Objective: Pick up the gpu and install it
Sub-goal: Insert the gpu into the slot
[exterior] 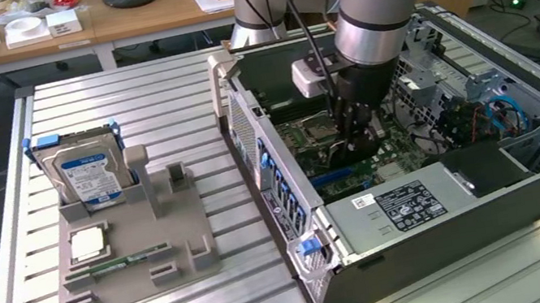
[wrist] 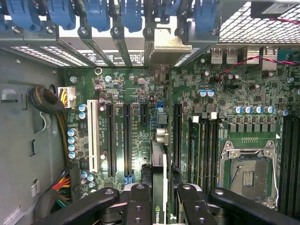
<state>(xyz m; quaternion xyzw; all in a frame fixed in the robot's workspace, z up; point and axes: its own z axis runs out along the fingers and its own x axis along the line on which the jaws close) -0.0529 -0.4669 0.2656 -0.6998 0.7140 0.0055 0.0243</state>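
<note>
You have a slatted metal counter (exterior: 130, 101) in an office room, with wooden desks (exterior: 149, 19) at twelve o'clock in the exterior view. The open computer case (exterior: 461, 243) lies at three o'clock from a grey fixture (exterior: 138, 281) holding a hard drive (exterior: 87, 174). The exterior view shows the arm reaching into the case, while the wrist view shows the claw (wrist: 159, 201) pinching the gpu (wrist: 158, 164) edge-on over the motherboard (wrist: 140, 93) slots.

The thin gpu (wrist: 159, 173) stands edge-on, gripped between the fingers (wrist: 138, 206).
</note>
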